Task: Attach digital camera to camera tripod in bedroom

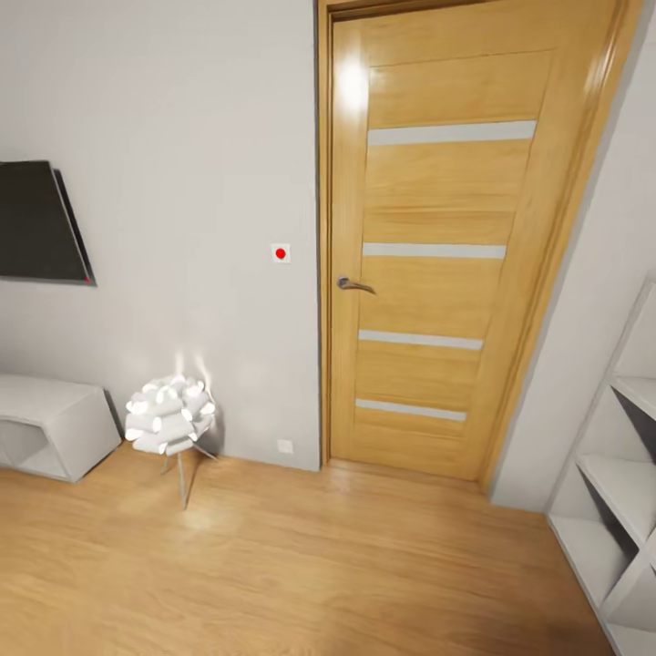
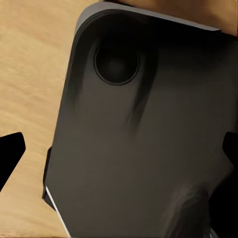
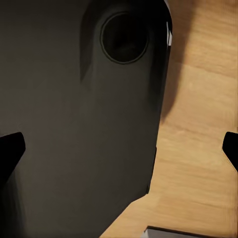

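The digital camera and the camera tripod are out of view. In the left wrist view my left gripper (image 2: 119, 151) is open, its black fingertips (image 2: 10, 153) at the two side edges with nothing between them. It hangs over a dark grey panel (image 2: 148, 139) of my own body and the wood floor (image 2: 29, 74). My right gripper (image 3: 119, 148) is open too and holds nothing, above the same kind of dark panel (image 3: 74, 124) and the floor (image 3: 198, 148).
Ahead stands a closed wooden door (image 1: 446, 237) with a lever handle (image 1: 353, 284). A small glowing white lamp (image 1: 170, 415) on thin metal legs stands by the wall. A dark wall screen (image 1: 36, 223) and a low white cabinet (image 1: 46, 424) are left, white shelves (image 1: 620, 510) right.
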